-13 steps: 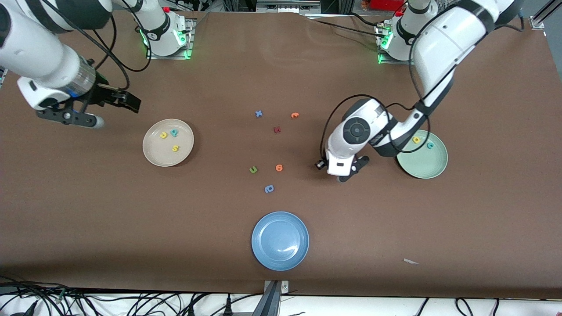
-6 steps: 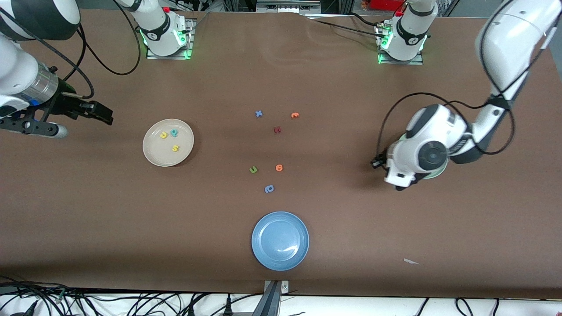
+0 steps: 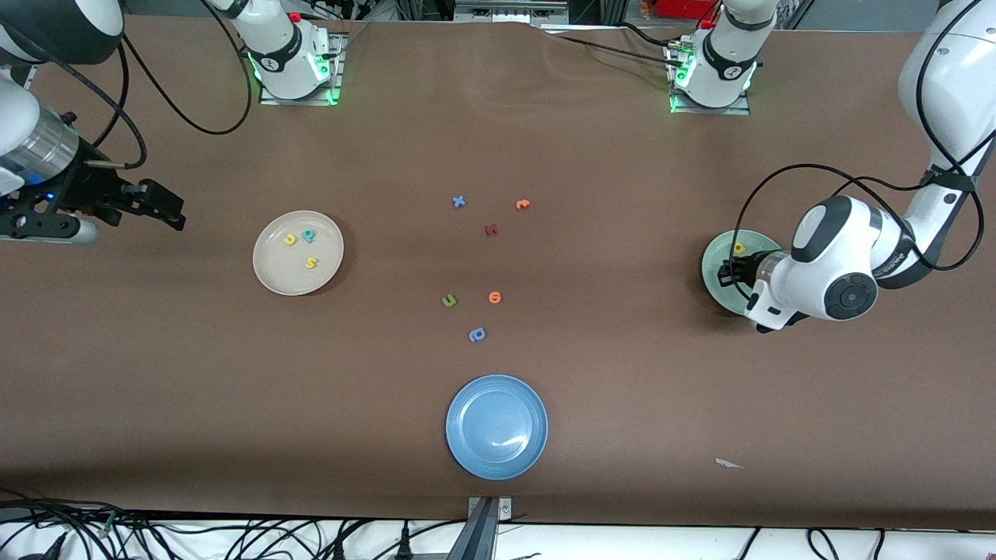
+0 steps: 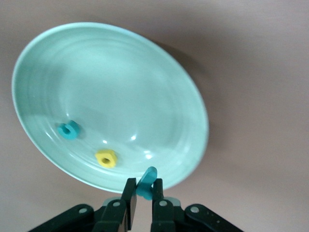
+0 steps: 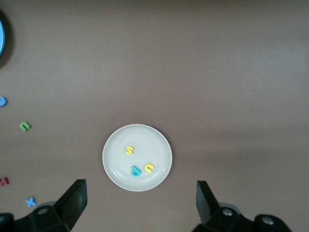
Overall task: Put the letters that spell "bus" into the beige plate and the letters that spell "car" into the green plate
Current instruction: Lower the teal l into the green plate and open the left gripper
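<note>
A brown table [image 3: 591, 404] stretched between two white robot arms whose bases, lit green, stood along its upper edge, with black cables trailing past the edge nearest the front camera. The left gripper [image 4: 143, 199] hung over the rim of the green plate [image 3: 712, 268], toward the left arm's end of the table, its fingers [image 4: 129, 193] pinched tight on a thin teal letter [image 4: 146, 182], apparently the r, though only its edge showed in the left wrist view. Inside that plate lay a yellow a [image 4: 106, 158] and a teal c [image 4: 68, 130], a little apart from each other. The right gripper [image 5: 140, 203] waited over bare table toward the right arm's end, its fingers spread wide and holding nothing. Near it sat the beige plate [image 3: 268, 276], which held a teal b [image 3: 310, 234], a yellow u [image 3: 290, 239] and a yellow s [image 3: 311, 263]. Loose letters were scattered across the middle of the table: a blue x [image 3: 459, 201], an orange letter [image 3: 523, 204], a dark red letter [image 3: 491, 230], a green u [image 3: 449, 300], an orange ring-shaped letter [image 3: 495, 297] and a periwinkle letter [image 3: 477, 334]. A blue plate [image 3: 467, 455] sat nearer the front camera than all of them, and a small white scrap [image 3: 728, 463] lay near the table's front edge.
</note>
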